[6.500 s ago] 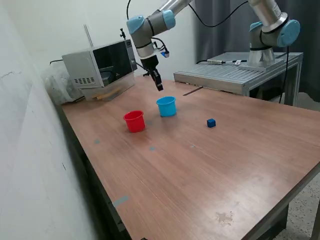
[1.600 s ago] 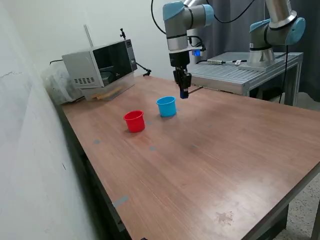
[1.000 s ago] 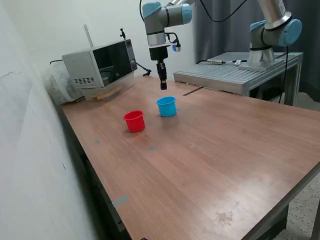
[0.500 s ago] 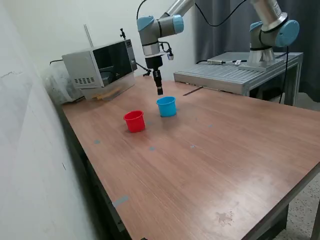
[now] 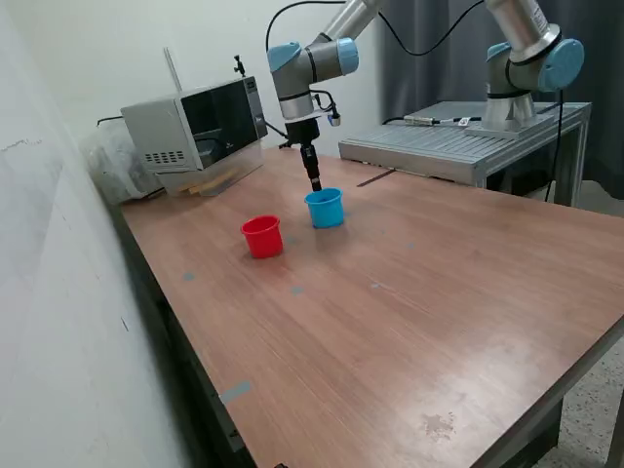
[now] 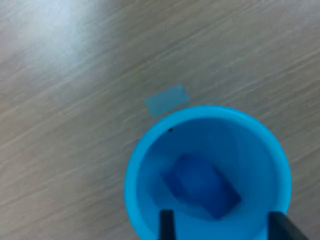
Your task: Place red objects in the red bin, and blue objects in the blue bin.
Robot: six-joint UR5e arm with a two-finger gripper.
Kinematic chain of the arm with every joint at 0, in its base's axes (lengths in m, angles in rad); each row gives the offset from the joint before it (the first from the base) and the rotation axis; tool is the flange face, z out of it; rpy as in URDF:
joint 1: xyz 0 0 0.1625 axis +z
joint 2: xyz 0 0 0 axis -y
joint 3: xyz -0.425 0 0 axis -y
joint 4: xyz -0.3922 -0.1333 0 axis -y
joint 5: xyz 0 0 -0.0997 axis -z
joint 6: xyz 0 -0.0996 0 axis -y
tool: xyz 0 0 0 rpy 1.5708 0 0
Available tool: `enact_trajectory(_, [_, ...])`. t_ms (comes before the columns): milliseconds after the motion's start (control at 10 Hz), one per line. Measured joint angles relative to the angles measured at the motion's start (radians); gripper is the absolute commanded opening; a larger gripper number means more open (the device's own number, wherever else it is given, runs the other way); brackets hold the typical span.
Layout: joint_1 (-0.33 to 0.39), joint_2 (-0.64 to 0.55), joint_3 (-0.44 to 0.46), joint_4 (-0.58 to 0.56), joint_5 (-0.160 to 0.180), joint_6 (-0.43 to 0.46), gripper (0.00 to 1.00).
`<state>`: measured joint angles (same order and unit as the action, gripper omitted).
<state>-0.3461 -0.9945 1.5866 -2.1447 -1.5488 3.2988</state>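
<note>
Desk [image 5: 409, 322]: brown wood-grain top, carrying both cups. A grey boxy appliance [image 5: 195, 132] stands at its far end.

Arm: reaches down over the blue cup [image 5: 325, 208]. Hand [image 5: 314, 183] just above the cup's rim; in the wrist view its two fingertips [image 6: 166, 225] stand spread apart, gripping nothing.

Red cup [image 5: 262, 236]: upright, near the blue cup, toward the exterior view's left; contents not visible.

Blue cup, wrist view: dark blue cube or cubes on its bottom, blurred; count cannot be told.

Pale tape patch [image 6: 167, 99]: on the desk just beside the blue cup.
</note>
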Motion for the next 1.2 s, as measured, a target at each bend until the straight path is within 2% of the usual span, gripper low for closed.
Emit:
enact_trajectory(500, [0.013,-0.044,0.006,0.037,-0.002,-0.007,1.00])
enact_trajectory(800, [0.079,-0.161,0.007,0.275,-0.005,-0.050,1.00])
enact_trajectory(900, [0.099,-0.222,0.010,0.370,-0.015,-0.073,1.00])
enact_trajectory(1200, [0.152,-0.436,0.053,0.661,-0.095,-0.166,1.00])
